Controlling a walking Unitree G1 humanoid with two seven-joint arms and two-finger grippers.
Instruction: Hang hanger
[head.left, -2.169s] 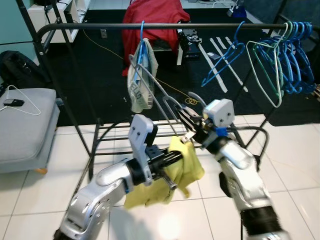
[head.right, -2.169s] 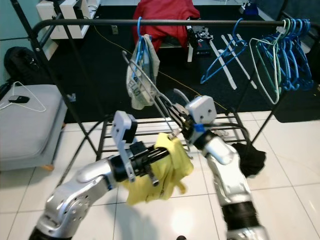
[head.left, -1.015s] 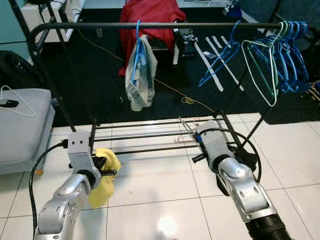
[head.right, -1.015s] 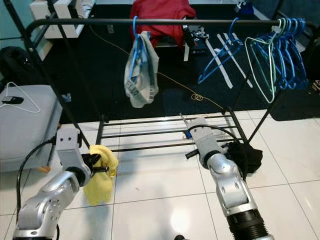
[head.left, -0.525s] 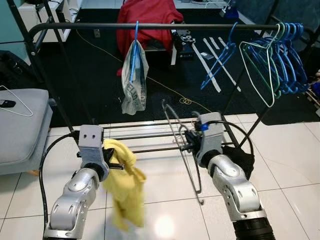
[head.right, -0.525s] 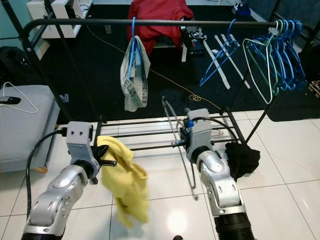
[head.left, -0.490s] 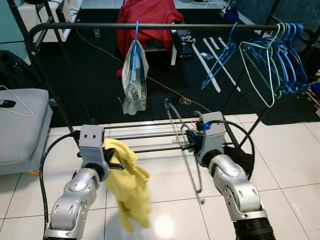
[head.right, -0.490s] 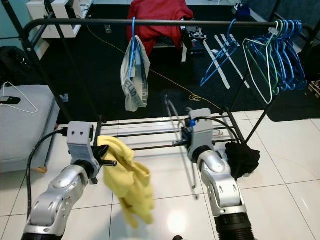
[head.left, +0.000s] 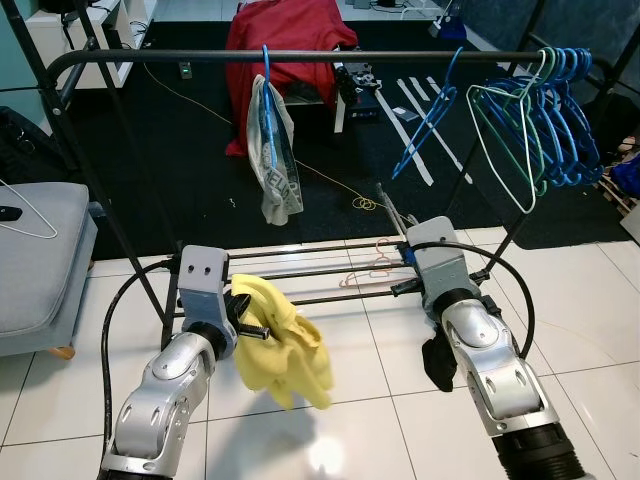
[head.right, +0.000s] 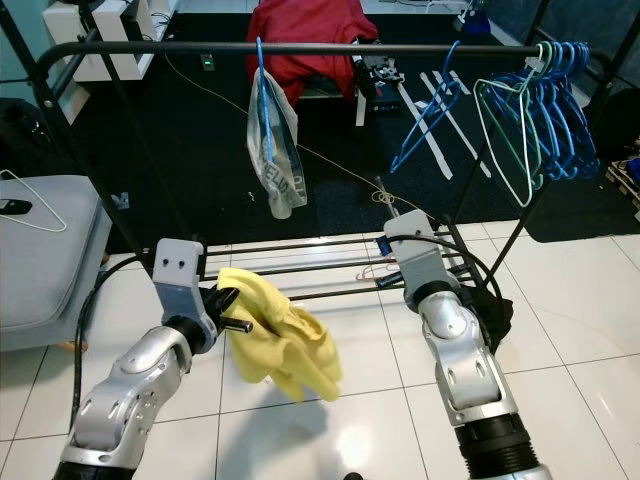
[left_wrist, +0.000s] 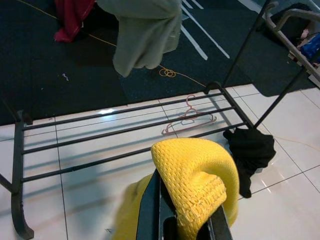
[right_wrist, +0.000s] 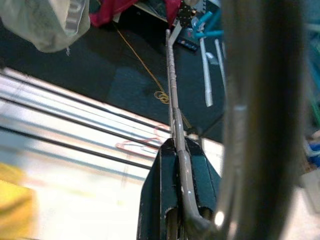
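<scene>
I have the left pincer (head.left: 252, 318) closed on a yellow garment (head.left: 283, 343), which droops over the tiled floor (head.left: 330, 440) in front of the rack's lower rails (head.left: 290, 270). The right pincer (right_wrist: 179, 197) is clamped narrow on the grey hanger (right_wrist: 172, 102), whose wire runs straight out from between the black fingers toward the rack.

I judge we are mid-task: hanger and cloth are each in hand, well apart, and nothing new is on the top rail (head.left: 300, 56) yet. Next I would need to bring the hanger up, thread the garment onto it, then hook it over the rail in the open stretch between the grey cloth on its blue hanger (head.left: 274, 150) and the bunch of blue hangers (head.left: 545, 120).

The hanger's hook and full outline are hard to make out; from the head views it is foreshortened behind the right wrist.
</scene>
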